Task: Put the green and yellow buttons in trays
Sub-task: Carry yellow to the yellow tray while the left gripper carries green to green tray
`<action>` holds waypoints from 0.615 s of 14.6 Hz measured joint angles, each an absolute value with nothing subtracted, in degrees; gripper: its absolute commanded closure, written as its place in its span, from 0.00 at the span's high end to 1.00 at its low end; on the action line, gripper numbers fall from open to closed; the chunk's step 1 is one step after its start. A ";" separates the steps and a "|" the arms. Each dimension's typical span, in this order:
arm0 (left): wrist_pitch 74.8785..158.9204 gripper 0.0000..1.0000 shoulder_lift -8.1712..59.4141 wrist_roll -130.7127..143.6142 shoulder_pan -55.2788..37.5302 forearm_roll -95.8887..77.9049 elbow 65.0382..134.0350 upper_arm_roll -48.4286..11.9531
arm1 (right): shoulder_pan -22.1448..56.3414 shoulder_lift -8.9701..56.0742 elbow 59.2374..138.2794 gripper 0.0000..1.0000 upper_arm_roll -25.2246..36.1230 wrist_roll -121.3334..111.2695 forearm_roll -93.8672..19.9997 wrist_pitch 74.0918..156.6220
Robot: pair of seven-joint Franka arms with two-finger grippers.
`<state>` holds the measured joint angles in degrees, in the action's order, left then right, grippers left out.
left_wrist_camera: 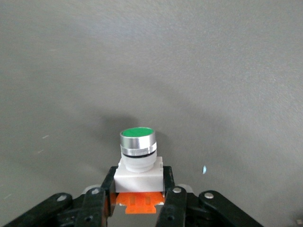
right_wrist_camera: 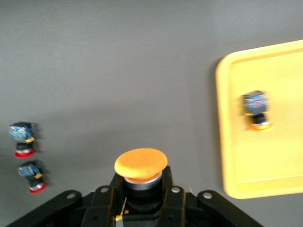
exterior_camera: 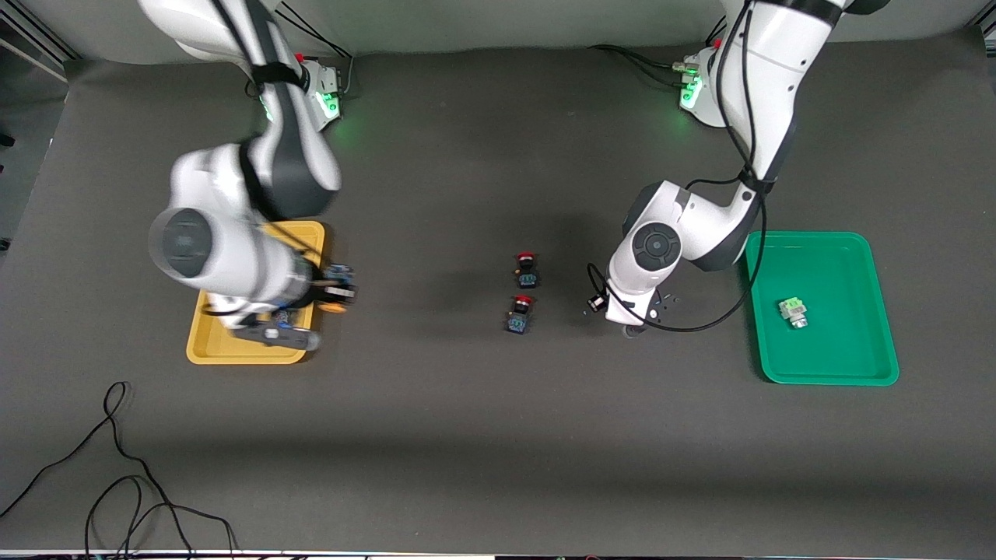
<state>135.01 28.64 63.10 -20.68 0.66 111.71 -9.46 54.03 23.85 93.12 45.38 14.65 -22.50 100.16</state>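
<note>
**Twin Frankas, quick look at the hardware**

Both arms are glossy white shells with dark grey joint sections and round grey end caps. Bases glow green, with red bits beside the lights. Black cables run down the left arm and loop loose under its wrist. The left pincer (left_wrist_camera: 138, 208) and right pincer (right_wrist_camera: 142, 203) are black, with silver screws on the knuckles.

Left arm low, right arm raised — left tool (left_wrist_camera: 138, 198) and right tool (right_wrist_camera: 140, 195) clamped.
</note>
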 measured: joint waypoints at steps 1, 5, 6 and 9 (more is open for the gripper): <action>131.72 0.20 26.40 63.10 -20.73 0.69 111.29 -9.52 | 53.97 23.51 93.31 0.00 47.57 11.28 -22.35 99.06; 117.63 0.20 14.73 61.76 -21.52 1.04 110.82 -9.88 | 52.58 23.82 96.14 0.00 53.92 -2.38 -21.80 98.81; 114.46 0.20 12.17 59.43 -21.44 1.20 110.90 -9.69 | 51.22 24.24 96.96 0.00 54.30 -5.35 -21.75 99.23; 107.73 0.21 7.22 44.11 -15.82 1.78 111.38 -7.85 | 47.66 25.34 101.25 0.00 54.38 -13.49 -21.74 105.06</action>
